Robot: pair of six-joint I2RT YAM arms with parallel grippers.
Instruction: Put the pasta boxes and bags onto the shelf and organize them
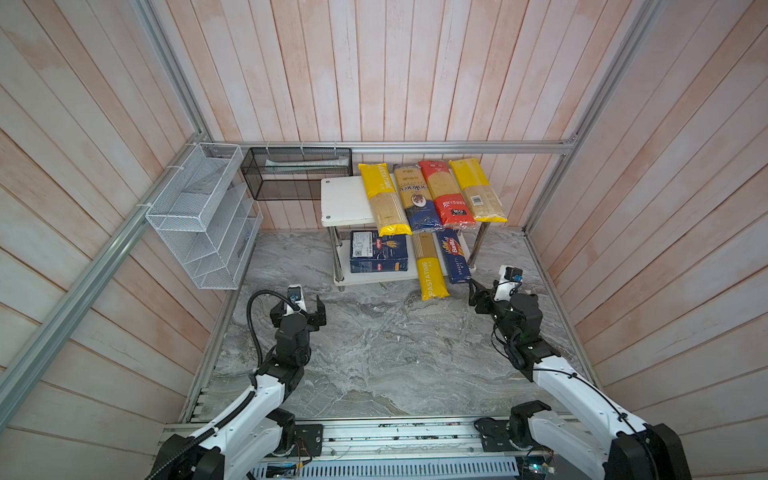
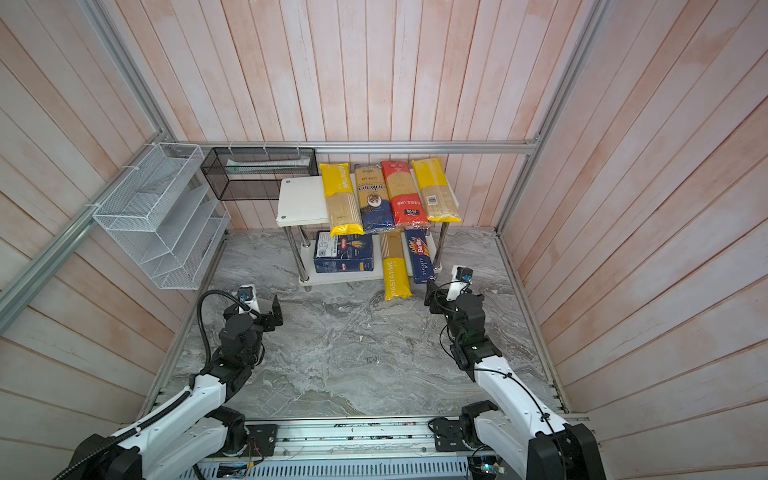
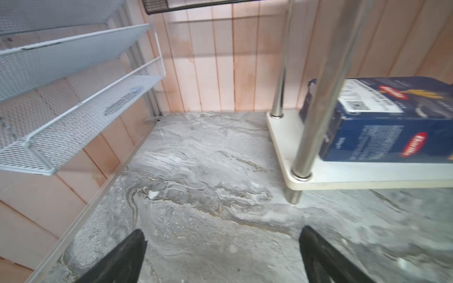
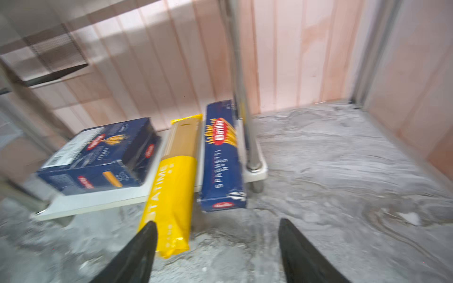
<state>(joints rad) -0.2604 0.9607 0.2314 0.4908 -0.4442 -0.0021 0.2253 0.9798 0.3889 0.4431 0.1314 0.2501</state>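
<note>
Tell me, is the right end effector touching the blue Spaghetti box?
Apart: the right wrist view shows bare floor between the right end effector and the Spaghetti box.

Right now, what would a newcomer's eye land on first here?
The bright row on the shelf top board at the back: a yellow PASTATIME bag, gold-and-blue bag, red bag and other yellow bag. On the lower board, the wide Barilla box sits beside a second PASTATIME bag and the Spaghetti box, both overhanging the front edge. Left gripper and right gripper stand open, empty.
</note>
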